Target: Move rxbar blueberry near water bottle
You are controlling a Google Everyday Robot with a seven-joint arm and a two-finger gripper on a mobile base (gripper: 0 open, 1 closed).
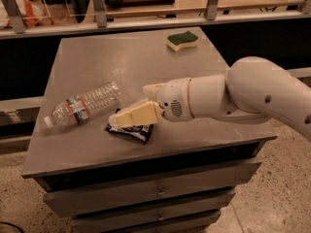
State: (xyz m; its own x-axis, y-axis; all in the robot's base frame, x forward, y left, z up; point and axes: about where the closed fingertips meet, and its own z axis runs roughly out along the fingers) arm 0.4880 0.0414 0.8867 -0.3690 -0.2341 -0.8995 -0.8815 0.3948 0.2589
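Note:
The rxbar blueberry [130, 131], a dark navy wrapper with white markings, lies flat on the grey table [146, 57] near its front edge. The water bottle [83, 106] lies on its side just left of the bar and behind it, white cap pointing left, a small gap between them. My gripper [129, 104] reaches in from the right on a white arm [252, 93]. Its cream fingers [138, 115] are spread apart; the lower one hovers right over the bar and hides its back edge. The bar is not clamped between them.
A green-and-yellow sponge [182, 40] sits at the table's far right corner. The table has drawers [155, 193] below its front edge. A railing and shelves run behind the table.

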